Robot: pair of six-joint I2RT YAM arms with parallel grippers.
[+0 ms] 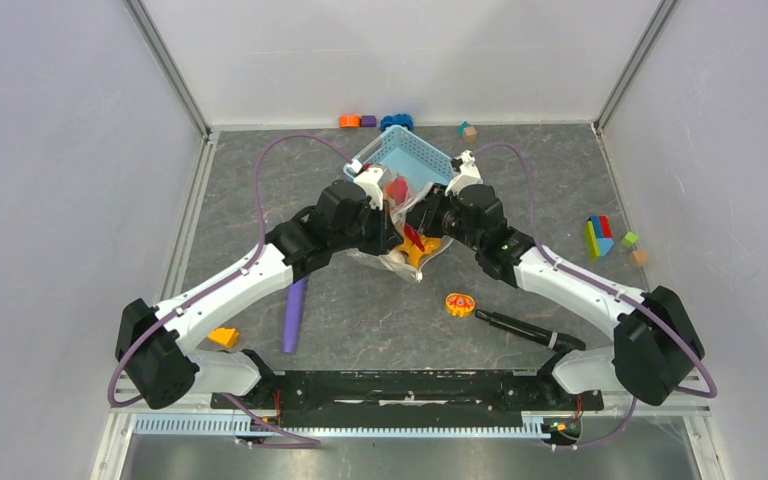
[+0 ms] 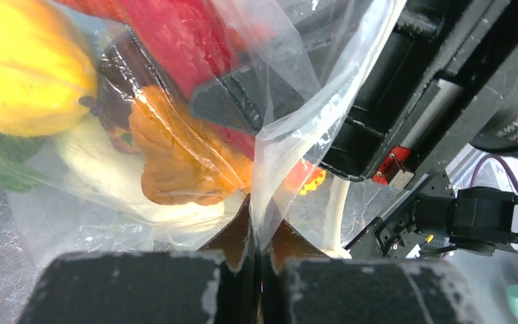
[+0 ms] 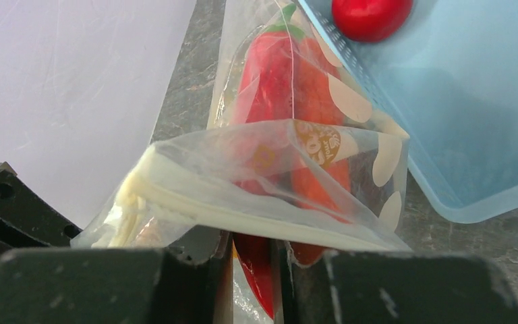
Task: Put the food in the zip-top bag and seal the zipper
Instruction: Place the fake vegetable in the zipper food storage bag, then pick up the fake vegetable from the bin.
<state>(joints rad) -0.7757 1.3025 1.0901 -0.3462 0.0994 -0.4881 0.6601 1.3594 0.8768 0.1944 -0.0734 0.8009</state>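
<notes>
As both arms meet beside the basket [image 1: 418, 150], I see left gripper [image 2: 257, 255] pinched on the zip-top bag [image 1: 410, 256] edge and right gripper slightly open at it; food [image 2: 168, 155] inside, tomato [image 3: 371, 13] in basket, open surface [image 1: 360, 300] nearer me.

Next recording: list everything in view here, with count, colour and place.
zip-top bag: one, clear with white dots, table centre, held by the left arm
food: several pieces, red, yellow, orange, white, inside the bag
tomato: one, red, in the basket
basket: one, light blue, behind the bag
stick: one, purple, near left
wedge block: one, yellow-orange, beside the left arm
round toy: one, orange, right of centre
tool: one, black, beside the right arm
far blocks: about four, orange, purple, blue, teal-tan, far edge
right blocks: several, multicoloured, green, tan, right side
left end effector: black, shut on the bag
right end effector: black, slightly open at the bag
</notes>
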